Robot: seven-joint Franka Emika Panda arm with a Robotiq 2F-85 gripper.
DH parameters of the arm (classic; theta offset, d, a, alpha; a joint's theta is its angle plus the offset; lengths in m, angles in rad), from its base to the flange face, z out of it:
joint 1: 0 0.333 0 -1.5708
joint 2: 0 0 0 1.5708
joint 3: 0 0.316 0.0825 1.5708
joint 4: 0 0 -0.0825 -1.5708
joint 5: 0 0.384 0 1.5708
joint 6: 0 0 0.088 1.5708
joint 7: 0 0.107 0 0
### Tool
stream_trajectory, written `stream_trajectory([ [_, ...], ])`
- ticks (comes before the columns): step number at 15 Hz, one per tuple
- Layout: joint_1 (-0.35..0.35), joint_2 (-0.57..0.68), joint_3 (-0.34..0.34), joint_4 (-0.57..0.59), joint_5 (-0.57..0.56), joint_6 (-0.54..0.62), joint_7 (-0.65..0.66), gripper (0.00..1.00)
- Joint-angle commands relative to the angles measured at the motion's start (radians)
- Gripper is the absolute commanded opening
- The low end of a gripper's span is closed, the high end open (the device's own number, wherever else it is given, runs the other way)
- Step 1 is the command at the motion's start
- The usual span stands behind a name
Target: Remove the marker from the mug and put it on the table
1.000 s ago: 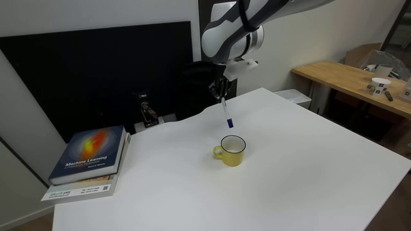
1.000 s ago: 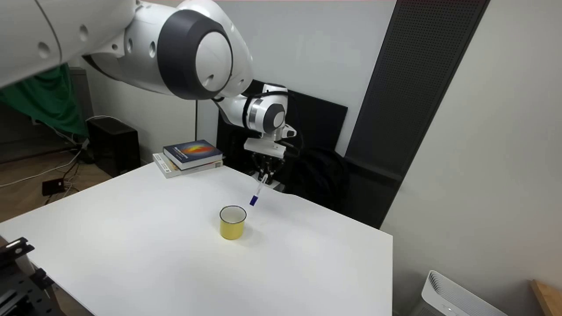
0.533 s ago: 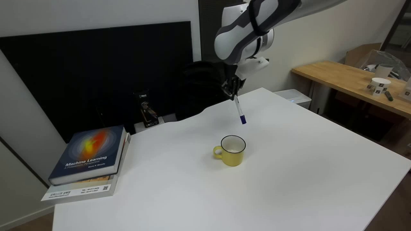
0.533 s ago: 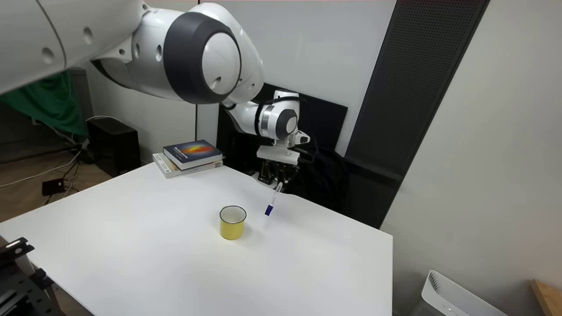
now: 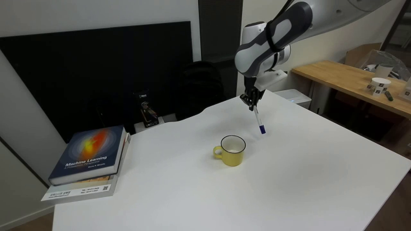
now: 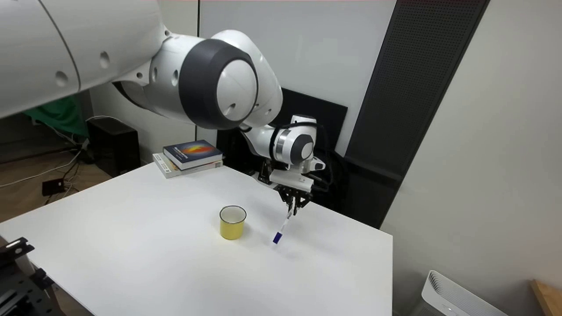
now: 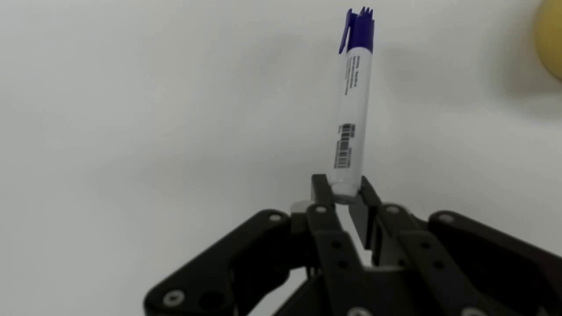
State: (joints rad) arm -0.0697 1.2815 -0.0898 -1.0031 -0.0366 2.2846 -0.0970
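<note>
That hand (image 7: 344,192) pinches the marker (image 5: 258,120), one o'clock from the mug (image 5: 232,157) in an exterior view, apparently placing: lower to table (image 5: 273,183), release.

Wall (image 6: 496,145), pale, plain; tall panel (image 6: 410,83), dark, finely perforated; desk (image 5: 340,78), light wood top; floor (image 6: 22,199), brown, partly visible.

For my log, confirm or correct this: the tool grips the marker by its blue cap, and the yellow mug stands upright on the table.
Not the blue cap: the wrist view shows the tool gripping the marker by its white end. The mug stands upright, as stated.
</note>
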Motion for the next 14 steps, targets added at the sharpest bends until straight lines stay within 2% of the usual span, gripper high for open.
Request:
stream_trajectory([
  [1, -0.025, 0.067, 0.018, 0.074, 0.008, -0.074, 0.029, 0.04],
  [14, -0.026, 0.161, 0.049, 0.164, 0.039, -0.202, 0.036, 0.04],
])
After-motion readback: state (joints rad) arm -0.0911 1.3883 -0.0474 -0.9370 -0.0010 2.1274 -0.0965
